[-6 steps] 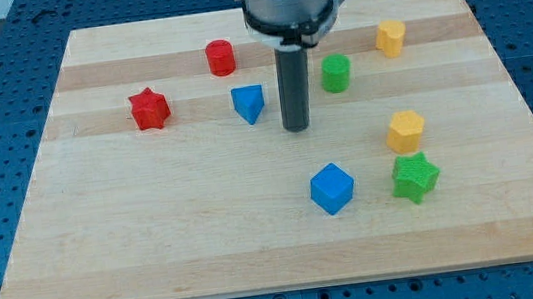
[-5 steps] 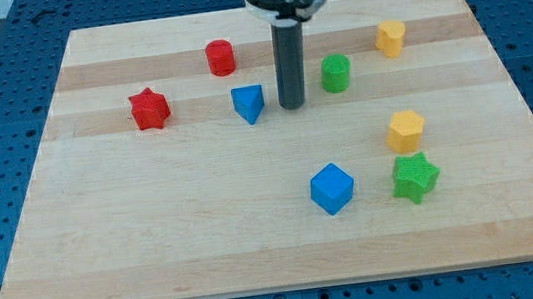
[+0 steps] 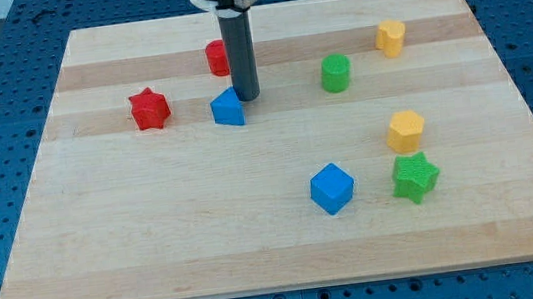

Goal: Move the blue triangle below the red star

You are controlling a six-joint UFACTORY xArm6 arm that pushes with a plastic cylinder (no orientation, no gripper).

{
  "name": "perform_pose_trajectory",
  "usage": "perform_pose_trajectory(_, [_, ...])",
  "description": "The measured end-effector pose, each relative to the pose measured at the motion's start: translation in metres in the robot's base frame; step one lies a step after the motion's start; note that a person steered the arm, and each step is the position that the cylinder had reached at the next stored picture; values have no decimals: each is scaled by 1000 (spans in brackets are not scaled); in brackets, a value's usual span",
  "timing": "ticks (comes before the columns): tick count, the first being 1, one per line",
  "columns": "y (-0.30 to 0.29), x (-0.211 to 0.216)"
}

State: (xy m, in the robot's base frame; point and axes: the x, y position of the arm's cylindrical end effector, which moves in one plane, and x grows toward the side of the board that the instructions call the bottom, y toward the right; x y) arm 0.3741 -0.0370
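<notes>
While my tip (image 3: 246,99) rests at the upper right corner of the blue triangle (image 3: 228,109), touching it or just short of touching, you will find that block near the centre-left of the wooden counter (image 3: 155,233), at about 3 o'clock from the red star (image 3: 150,108). The two are apart, with bare wood between them, and they sit at roughly the same level in the view. The triangle is not below the star.

Claw: there is none on this arm, only a straight dark rod, so no apart or together state applies.

The rod rises from the tip toward the view's top and partly covers the red cylinder (image 3: 218,57), which lies at 12 o'clock from the triangle.

Other blocks you can log:
- green cylinder (image 3: 335,72), at about 2 o'clock from the tip, well apart.
- yellow block (image 3: 391,38), near the counter's upper right; shape hard to make out.
- second yellow block (image 3: 406,130), at 4 o'clock from the tip, shape also unclear.
- green star (image 3: 415,176), just below that second yellow block.
- blue cube (image 3: 331,187), at 9 o'clock from the green star.
</notes>
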Motion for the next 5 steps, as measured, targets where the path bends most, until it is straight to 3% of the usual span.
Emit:
perform_pose_trajectory(2, [-36,3])
perform_pose_trajectory(4, [-44,48])
perform_pose_trajectory(5, [-83,48])
